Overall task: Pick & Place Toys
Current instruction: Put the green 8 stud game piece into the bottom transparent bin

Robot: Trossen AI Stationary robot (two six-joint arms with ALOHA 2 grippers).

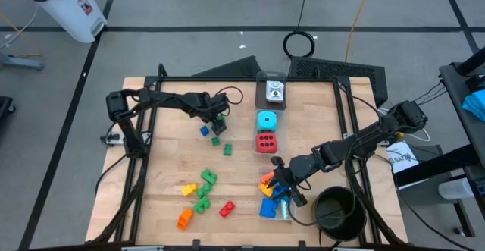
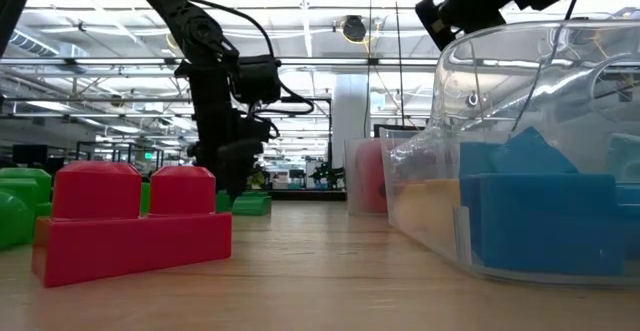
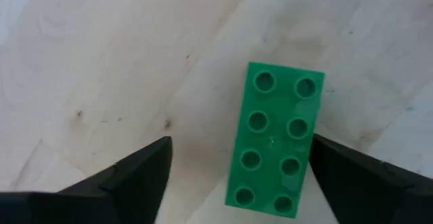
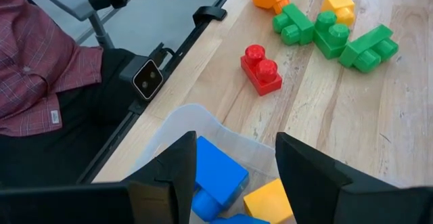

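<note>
The right gripper [image 4: 233, 176] is hovering with fingers apart over a clear plastic box [image 4: 181, 126] holding blue bricks [image 4: 215, 173].

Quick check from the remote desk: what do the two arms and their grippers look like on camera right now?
Both arms are dark, jointed and slim, with black cables looping alongside them. The left gripper has two flat, black, wedge-shaped fingers. The right gripper has the same matte black, broad, blunt fingers. No markings show on either.
</note>
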